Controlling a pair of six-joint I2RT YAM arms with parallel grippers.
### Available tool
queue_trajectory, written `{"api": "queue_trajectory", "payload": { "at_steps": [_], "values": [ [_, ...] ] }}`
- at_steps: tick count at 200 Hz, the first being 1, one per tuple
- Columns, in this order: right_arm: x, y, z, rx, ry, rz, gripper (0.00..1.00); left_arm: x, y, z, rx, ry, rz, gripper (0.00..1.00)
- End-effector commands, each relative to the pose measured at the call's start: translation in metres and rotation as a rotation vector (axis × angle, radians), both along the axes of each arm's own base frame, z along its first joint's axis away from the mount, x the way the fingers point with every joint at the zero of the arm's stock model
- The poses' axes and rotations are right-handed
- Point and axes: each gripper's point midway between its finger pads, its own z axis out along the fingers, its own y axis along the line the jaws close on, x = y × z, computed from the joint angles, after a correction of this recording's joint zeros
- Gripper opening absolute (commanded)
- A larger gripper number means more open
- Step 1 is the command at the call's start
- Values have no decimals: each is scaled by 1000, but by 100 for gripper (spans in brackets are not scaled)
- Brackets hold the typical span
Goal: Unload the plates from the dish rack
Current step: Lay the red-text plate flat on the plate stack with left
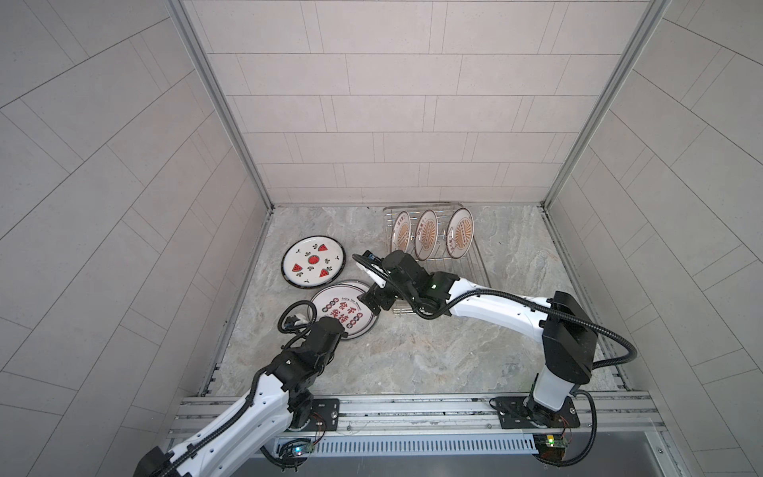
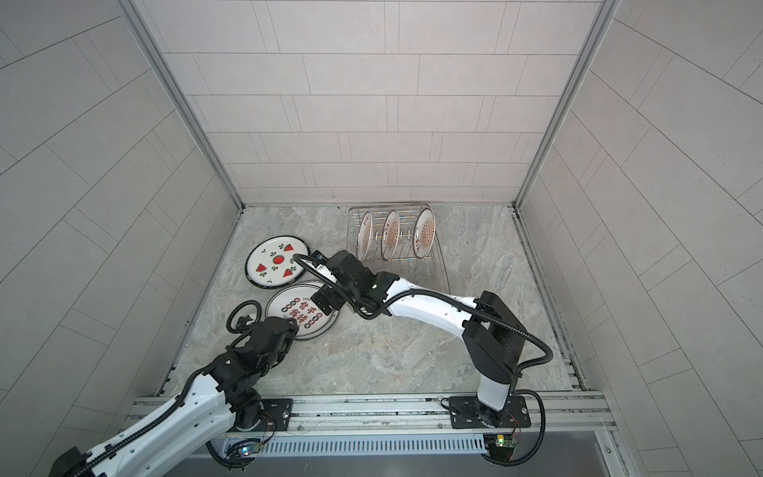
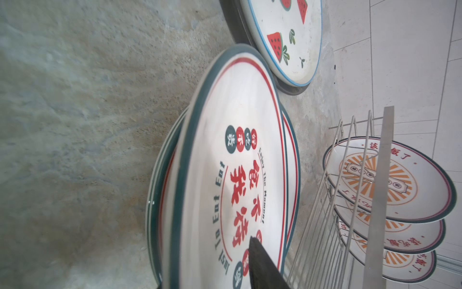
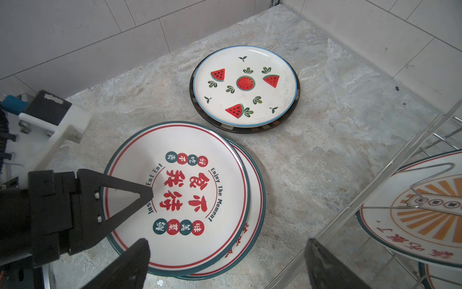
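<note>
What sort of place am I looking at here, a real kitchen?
Probably a mock kitchen corner built for robot tests: pale grey tiled walls and a grey marble-look countertop with a silver wire dish rack, yet bare aluminium rails along the front carry two white-and-black robot arms.

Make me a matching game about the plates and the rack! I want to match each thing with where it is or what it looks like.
Things:
1. watermelon plate
2. red-lettered plate
3. sunburst plates
4. dish rack

Matches:
a. standing on edge in a row
b. made of silver wire
c. on top of a dark plate
d. on top of a green-rimmed plate

Right pairs: 1-c, 2-d, 3-a, 4-b.
</note>
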Motion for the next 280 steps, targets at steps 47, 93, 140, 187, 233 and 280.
{"api": "queue_trajectory", "payload": {
  "at_steps": [47,93,140,187,233,280],
  "values": [
    [0,5,-1,-23,0,16,97,0,22,11,105,5,81,46],
    [1,5,-3,-28,2,13,97,-1,26,8,127,11,89,54],
    [1,5,-5,-29,5,12,97,0,23,6,132,17,71,65],
    [1,6,-5,-28,5,11,97,2,18,4,118,15,53,69],
    [1,6,-6,-28,8,10,97,6,6,3,110,42,-4,69],
    [2,4,-5,-22,1,-4,97,7,7,4,110,33,5,72]
  ]
}}
